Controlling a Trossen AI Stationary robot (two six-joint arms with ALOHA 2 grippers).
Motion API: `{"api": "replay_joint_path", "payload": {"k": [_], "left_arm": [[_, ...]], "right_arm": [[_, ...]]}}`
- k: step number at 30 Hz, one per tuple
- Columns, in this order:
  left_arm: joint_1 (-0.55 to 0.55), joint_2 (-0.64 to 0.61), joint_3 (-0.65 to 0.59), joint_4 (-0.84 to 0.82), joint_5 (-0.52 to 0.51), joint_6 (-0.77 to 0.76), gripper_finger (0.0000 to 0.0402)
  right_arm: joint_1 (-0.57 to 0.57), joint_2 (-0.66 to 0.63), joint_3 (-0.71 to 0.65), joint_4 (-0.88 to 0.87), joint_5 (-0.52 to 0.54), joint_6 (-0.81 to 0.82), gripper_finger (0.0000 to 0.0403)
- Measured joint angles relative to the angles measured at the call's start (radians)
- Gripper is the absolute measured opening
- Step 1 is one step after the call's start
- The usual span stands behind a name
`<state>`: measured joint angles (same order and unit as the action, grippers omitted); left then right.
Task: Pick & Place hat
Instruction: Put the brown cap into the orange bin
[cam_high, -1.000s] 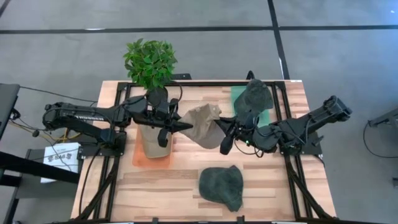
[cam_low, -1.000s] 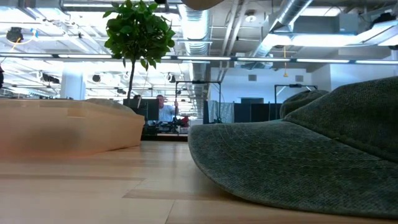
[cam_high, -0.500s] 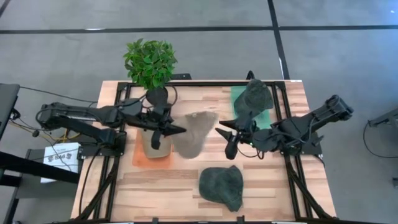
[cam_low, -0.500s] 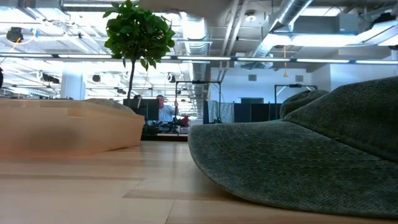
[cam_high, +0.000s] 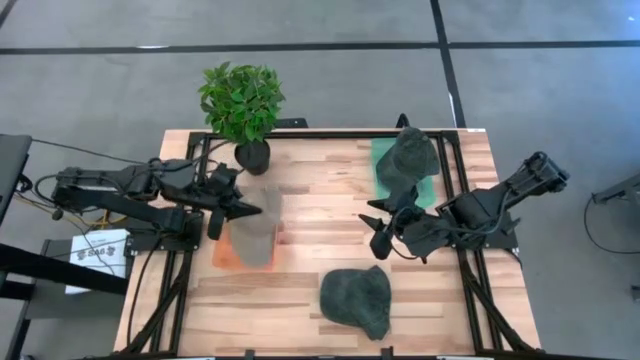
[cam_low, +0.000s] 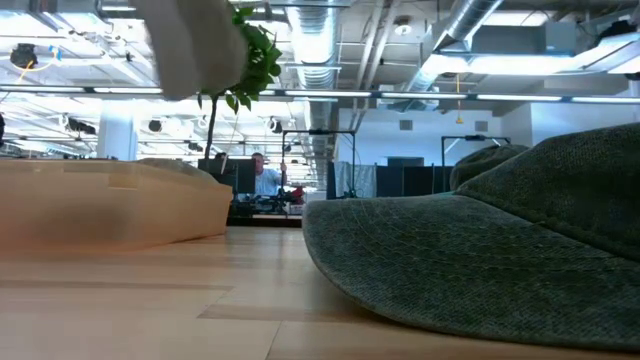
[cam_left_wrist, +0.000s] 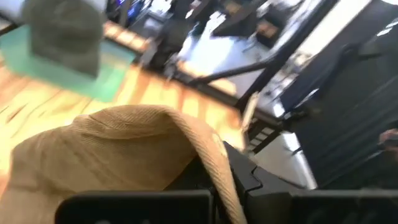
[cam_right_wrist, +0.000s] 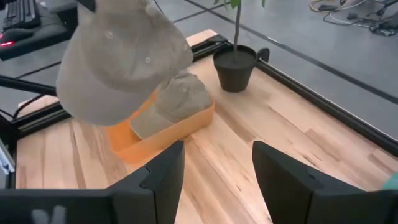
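Observation:
A tan hat hangs in the air with my left gripper shut on it, above the orange tray at the table's left. In that tray lies a second tan hat. The high view shows the held hat covering most of the tray. My right gripper stands open and holds nothing right of the table's middle, its fingers pointing toward the tray. A dark green hat lies near the front edge, brim on the wood. My left gripper holds the tan hat by its edge; the fingers themselves hide the exact spot. The hat hangs below the gripper, lifted clear, its crown swinging over the tray's hat.
A potted plant stands at the far edge behind the tray. Another green hat sits on a green mat at the far right. Bare wood lies between the two grippers. In the low view the dark green hat fills the right.
My right gripper has opened, let go of the tan hat and drawn back a little toward the right. My left gripper has carried the hat toward the table's left edge, from the middle to above the orange tray, where it now hangs from that gripper alone.

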<state>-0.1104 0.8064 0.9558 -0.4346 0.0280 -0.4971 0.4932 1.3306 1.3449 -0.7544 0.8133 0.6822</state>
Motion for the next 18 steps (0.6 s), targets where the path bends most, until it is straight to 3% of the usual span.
{"api": "replay_joint_path", "payload": {"k": [7,18], "left_arm": [[-0.005,0.005,0.0,-0.179,-0.096,-0.026,0.0],[0.0,0.132,0.0,-0.199,-0.121,0.013,0.0]], "right_arm": [[-0.005,0.002,0.0,0.002,0.002,0.0,0.0169],[-0.019,0.002,0.0,0.007,0.005,0.0,0.0156]]}}
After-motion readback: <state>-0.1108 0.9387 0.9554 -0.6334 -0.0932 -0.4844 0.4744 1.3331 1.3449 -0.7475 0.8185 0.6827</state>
